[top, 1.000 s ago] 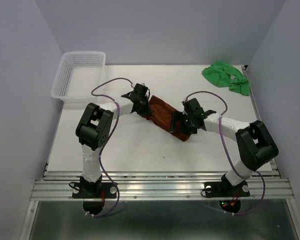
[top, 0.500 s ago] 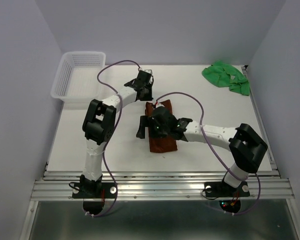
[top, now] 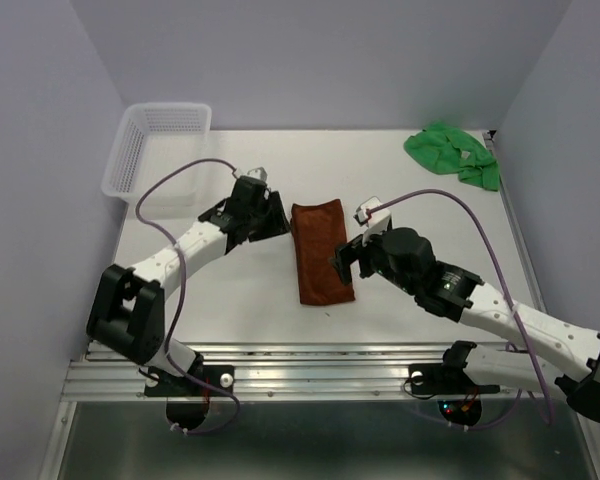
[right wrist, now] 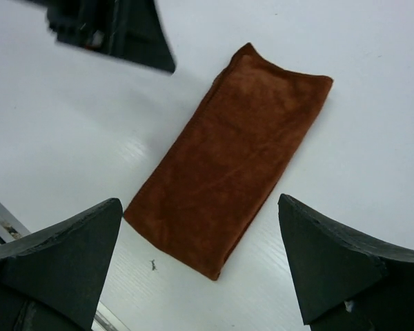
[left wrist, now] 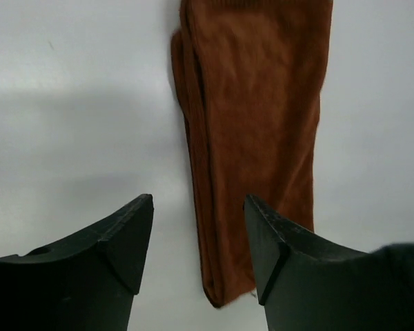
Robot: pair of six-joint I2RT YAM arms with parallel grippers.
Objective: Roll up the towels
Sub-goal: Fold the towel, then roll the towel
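While the brown towel [top: 320,250] lies folded flat mid-table [top: 230,290], the left tool [left wrist: 199,203] sits apart and empty at its left edge, the right tool [right wrist: 200,207] gapes wide just right of it, and the green towel [top: 450,152] lies crumpled in the far right corner.

A rust-brown towel [top: 320,250] lies flat, folded long, in the middle of the worktop [top: 240,290], with the left jaws just beside its far-left edge and the right jaws just beside its right edge, while a crumpled green towel [top: 450,152] sits in the far right corner and a white mesh basket [top: 120,165] at the far left.
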